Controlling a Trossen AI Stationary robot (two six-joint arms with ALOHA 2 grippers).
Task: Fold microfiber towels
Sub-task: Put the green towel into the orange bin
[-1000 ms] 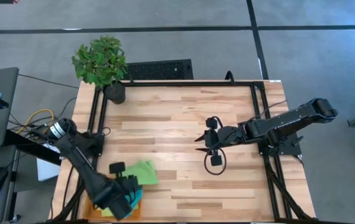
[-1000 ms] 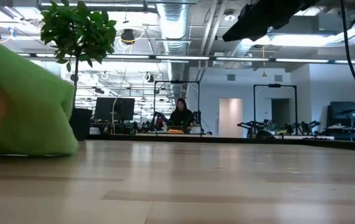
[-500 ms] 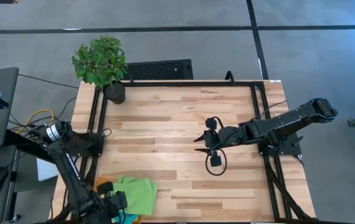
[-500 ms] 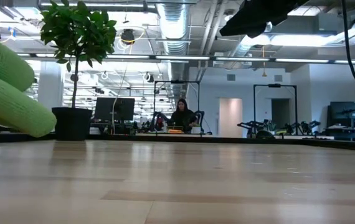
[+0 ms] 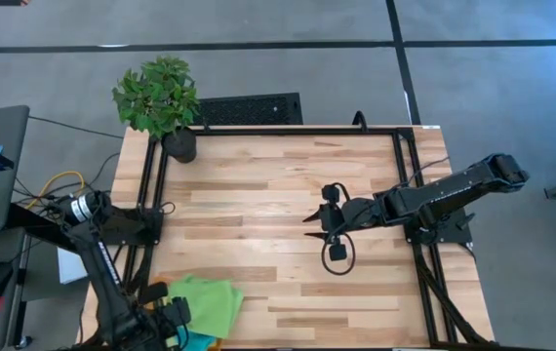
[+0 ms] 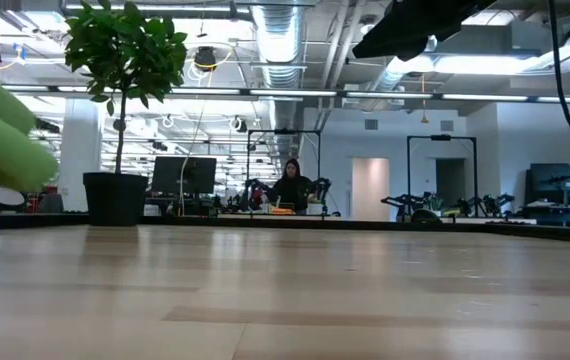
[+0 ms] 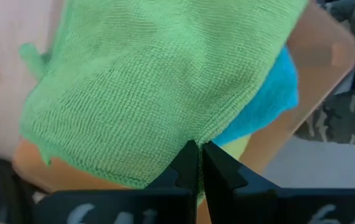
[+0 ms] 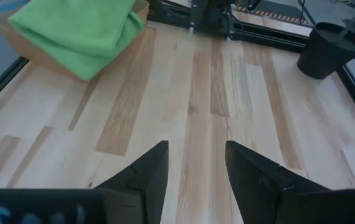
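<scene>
From overhead I lose my left claw at the bottom edge; the green towel covers most of the blue towel, and the tray is mostly hidden.

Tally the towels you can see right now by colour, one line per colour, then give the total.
Lime green towel: 1
Teal towel: 1
Yellow towel: 1
Total: 3
</scene>
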